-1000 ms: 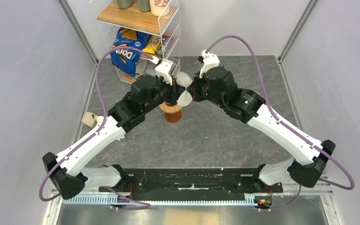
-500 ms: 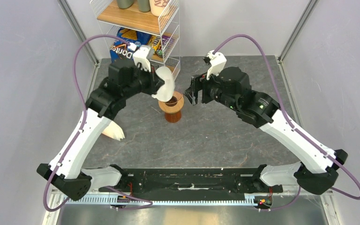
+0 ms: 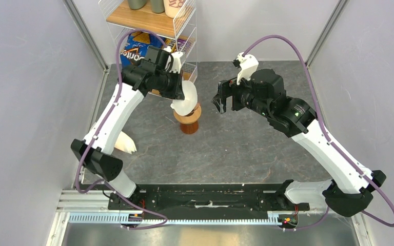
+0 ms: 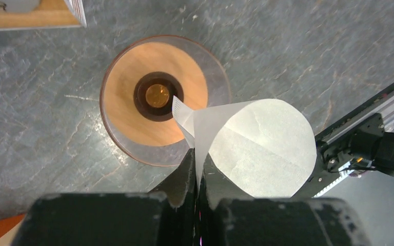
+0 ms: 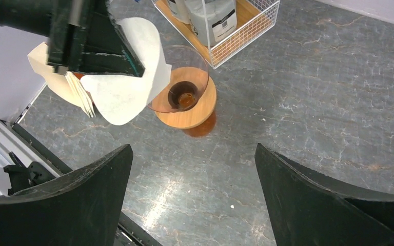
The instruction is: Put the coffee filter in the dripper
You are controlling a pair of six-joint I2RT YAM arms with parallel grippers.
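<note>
Grey slate-patterned table [image 3: 236, 148], enclosed by pale walls on three sides. A wire rack [image 3: 184, 36] with a wooden shelf stands at the far left corner, and a Doritos bag [image 3: 136, 51] sits on its lower level.

Item 1, dripper [image 3: 187, 122]: upright in the far half of the table, just in front of the rack. My left wrist view shows its orange-brown bowl [image 4: 133, 102] with the dark centre hole exposed.

Item 2, coffee filter [image 3: 187, 97]: not seated. It is held opened into a cone above the dripper's near rim, tilted, with its pointed end over the bowl beside the centre hole. I cannot tell whether that tip touches the bowl. Most of the filter [image 4: 256, 148] overhangs the rim toward the near edge of the table.

Item 3, my left gripper [image 4: 197, 164]: clenched on the filter's seam, the paper pinched between both fingers.

Item 4, my right gripper [image 5: 192, 195]: released, jaws spread wide, nothing between them. It hovers to the right of the dripper, apart from both dripper and filter, facing them.

Item 5, stack of filters [image 3: 124, 142]: cream-white, lying near the left edge of the table beside my left arm.
</note>
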